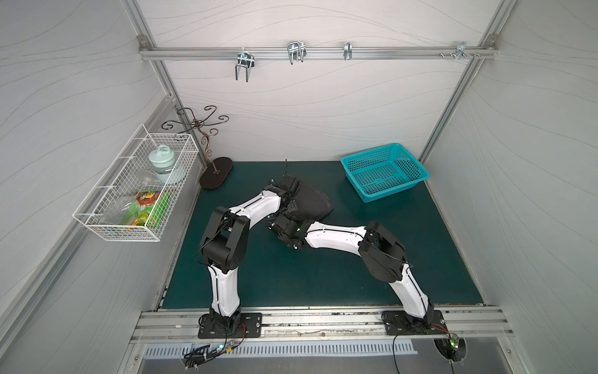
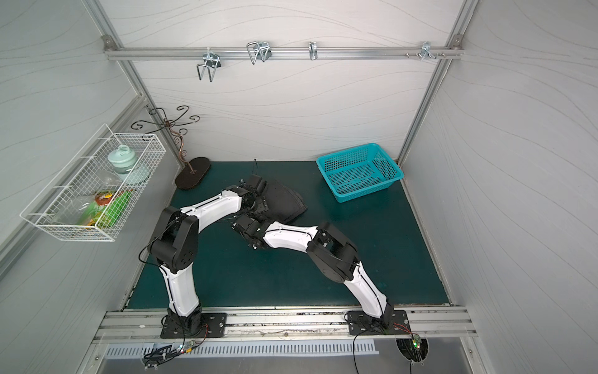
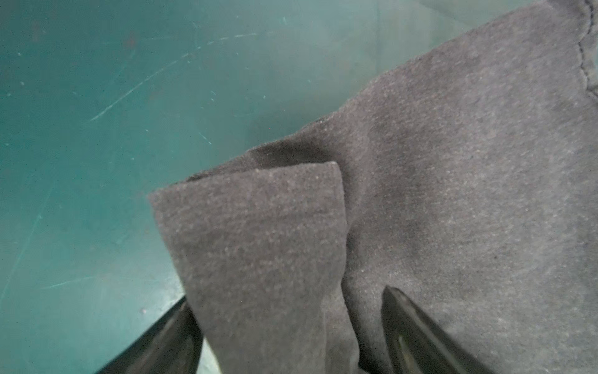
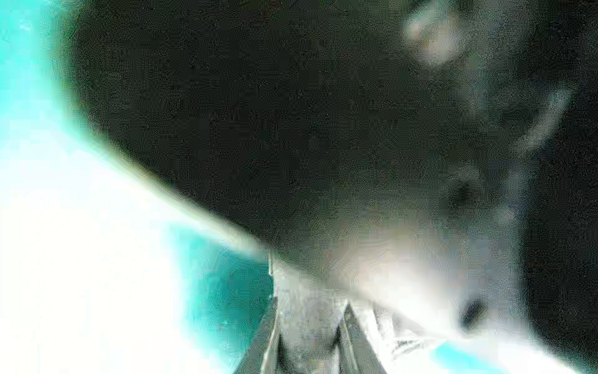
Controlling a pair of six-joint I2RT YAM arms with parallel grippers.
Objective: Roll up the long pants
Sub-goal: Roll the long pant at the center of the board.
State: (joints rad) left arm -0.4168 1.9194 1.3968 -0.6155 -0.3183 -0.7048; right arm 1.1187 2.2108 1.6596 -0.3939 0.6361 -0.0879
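On the green mat (image 3: 81,129), the left gripper (image 3: 286,294) spreads its fingers wide astride a fold of the long pants (image 3: 453,194); the right gripper (image 4: 310,301) is narrow, its hold too blurred to tell.

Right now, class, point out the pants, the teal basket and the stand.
pants (image 1: 312,197): in a top view, middle of the cloth.
teal basket (image 1: 396,189): in a top view, near wall.
stand (image 1: 216,173): in a top view, oval base.

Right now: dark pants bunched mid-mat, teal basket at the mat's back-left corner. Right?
Not quite. The teal basket sits at the back-right corner of the mat, as both top views show; the back-left corner holds a scrolled metal stand. The dark pants are bunched mid-mat, as stated.
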